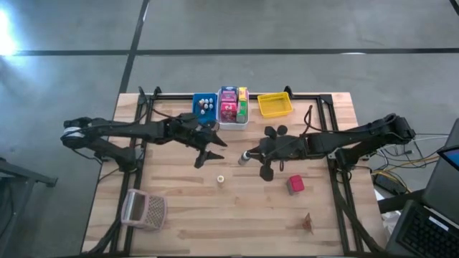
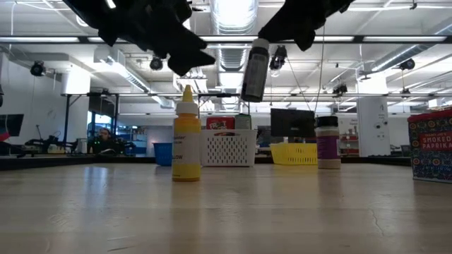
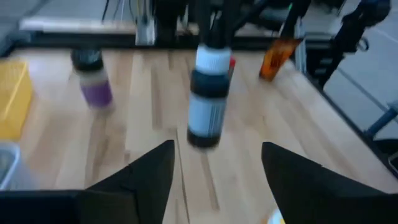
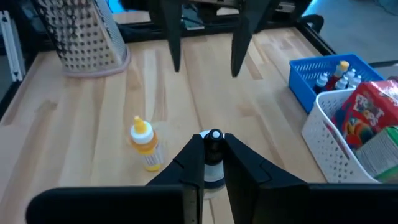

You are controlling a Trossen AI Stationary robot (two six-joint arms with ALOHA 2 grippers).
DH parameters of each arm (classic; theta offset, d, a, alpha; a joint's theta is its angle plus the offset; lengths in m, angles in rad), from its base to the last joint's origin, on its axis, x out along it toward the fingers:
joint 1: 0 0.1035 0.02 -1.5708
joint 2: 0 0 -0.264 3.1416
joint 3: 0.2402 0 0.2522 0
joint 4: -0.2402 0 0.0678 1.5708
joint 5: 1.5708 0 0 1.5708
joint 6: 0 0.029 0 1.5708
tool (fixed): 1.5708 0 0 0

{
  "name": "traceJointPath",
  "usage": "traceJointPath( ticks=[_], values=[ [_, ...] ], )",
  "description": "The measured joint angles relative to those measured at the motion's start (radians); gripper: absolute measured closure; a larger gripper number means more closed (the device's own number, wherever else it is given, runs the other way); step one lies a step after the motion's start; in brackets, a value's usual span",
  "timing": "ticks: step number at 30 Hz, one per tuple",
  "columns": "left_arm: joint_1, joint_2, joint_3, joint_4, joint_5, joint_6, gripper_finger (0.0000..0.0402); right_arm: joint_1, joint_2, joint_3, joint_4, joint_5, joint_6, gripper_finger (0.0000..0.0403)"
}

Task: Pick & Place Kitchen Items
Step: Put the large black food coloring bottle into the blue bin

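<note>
Planks of the wooden table [image 1: 237, 215] are filling the middle of our overhead view. At twelve o'clock along its far edge we are seeing the blue bin [image 1: 204, 106], the white bin [image 1: 233, 107] packed with colourful boxes, and the yellow bin [image 1: 275, 104]. At seven o'clock the pinkish mesh basket [image 1: 144, 208] is lying on its side. We are watching the left gripper [image 1: 208, 154] hanging over the table's centre, its fingers [image 3: 140, 177] standing apart with nothing between them. Facing it from three o'clock, the right gripper [image 4: 213, 146] is holding a small dark bottle with a white cap [image 3: 208, 93] clear of the table, fingers clamped on it. A red box [image 1: 295, 184] is sitting at four o'clock from the centre. A purple-labelled jar [image 2: 327, 142] is standing upright; we think it is behind the right arm, though the overhead view hides it. The little yellow bottle [image 1: 221, 179] is standing upright at six o'clock from the left gripper.
</note>
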Motion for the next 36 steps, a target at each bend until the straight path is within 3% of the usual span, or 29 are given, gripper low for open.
traceJointPath(
  ticks=[14, 23, 36],
  values=[
    [-0.053, 0.168, 0.015, 0.292, 0.007, -0.003, 0.0149, 0.0, 0.0, 0.048, 0.0, -0.016, -0.063, 0.0367],
    [-0.054, 0.252, 0.121, 0.298, 0.003, -0.008, 0.0149, 0.0, 0.0, 0.049, 0.004, -0.017, -0.074, 0.0367],
    [-0.056, 0.317, 0.174, 0.295, 0.013, -0.012, 0.015, 0.0, 0.0, 0.049, 0.01, -0.019, -0.096, 0.0368]
  ],
)
